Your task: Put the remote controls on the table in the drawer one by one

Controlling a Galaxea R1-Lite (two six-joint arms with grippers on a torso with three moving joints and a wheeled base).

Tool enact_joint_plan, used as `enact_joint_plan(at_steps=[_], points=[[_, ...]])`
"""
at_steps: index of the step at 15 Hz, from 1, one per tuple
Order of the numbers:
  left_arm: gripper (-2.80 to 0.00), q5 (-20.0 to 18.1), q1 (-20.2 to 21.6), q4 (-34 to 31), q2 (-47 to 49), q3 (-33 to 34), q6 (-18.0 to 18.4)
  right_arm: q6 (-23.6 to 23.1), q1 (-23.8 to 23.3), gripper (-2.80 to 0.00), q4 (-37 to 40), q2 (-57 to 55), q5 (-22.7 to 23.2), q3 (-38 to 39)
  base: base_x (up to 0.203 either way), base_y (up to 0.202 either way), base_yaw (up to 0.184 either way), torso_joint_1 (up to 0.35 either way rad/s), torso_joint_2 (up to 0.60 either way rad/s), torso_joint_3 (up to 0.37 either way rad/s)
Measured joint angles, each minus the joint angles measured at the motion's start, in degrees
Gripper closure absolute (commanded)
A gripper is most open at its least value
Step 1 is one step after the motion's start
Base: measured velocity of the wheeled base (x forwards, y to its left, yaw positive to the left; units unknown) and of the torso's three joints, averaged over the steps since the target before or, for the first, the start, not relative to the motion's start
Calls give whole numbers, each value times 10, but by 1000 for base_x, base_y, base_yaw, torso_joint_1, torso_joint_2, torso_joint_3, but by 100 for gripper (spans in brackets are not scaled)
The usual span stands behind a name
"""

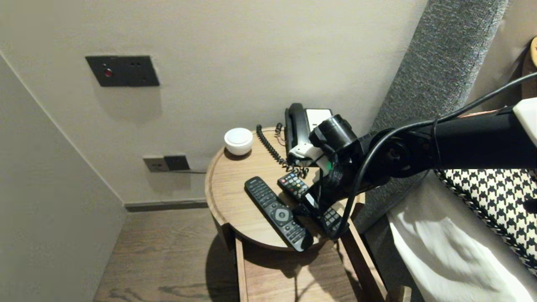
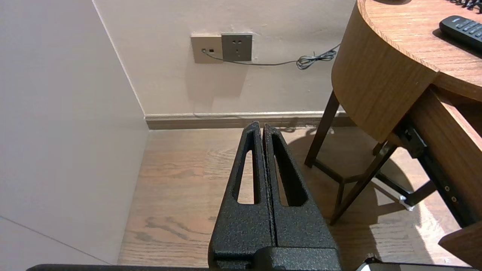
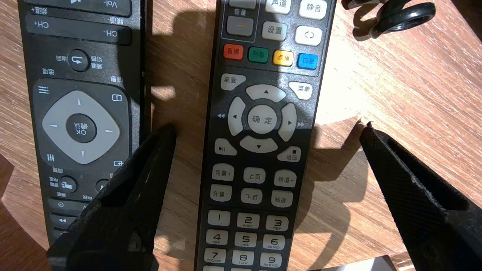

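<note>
Remote with coloured buttons (image 3: pixel 260 124) lies flat on the round wooden tabletop (image 1: pixel 233 197). At far left, the left end effector (image 2: pixel 262 126) hangs closed and empty above the floor (image 2: pixel 180 177). A longer black remote (image 1: pixel 277 214) lies just left of the coloured one. The right end effector (image 3: pixel 268 128) is poised over the coloured one, fingers spread wide either side, gripping nothing.

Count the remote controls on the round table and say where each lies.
2. The remote with coloured buttons lies under the open right gripper, between its fingers; the longer black remote is beside it, nearer the table's left edge. The arm could hide others.
</note>
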State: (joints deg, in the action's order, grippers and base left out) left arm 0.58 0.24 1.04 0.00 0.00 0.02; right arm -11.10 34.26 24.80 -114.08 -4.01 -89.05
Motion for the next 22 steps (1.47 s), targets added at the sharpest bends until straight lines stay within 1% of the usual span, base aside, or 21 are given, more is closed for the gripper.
enact_joint_plan(at_steps=[1,12,16,19,22], points=[[0,0,0,0,0,0,0,3,0,0,0,-1,0,0,0,0,0,0,0,0],[0,0,0,0,0,0,0,11,1,0,2,1,-1,-4,0,0,0,0,0,0],[0,0,0,0,0,0,0,16,1,0,2,11,-1,-7,0,0,0,0,0,0],[0,0,0,0,0,0,0,31,1,0,4,35,-1,-4,0,0,0,0,0,0],[0,0,0,0,0,0,0,32,1,0,5,47,-1,-3,0,0,0,0,0,0]])
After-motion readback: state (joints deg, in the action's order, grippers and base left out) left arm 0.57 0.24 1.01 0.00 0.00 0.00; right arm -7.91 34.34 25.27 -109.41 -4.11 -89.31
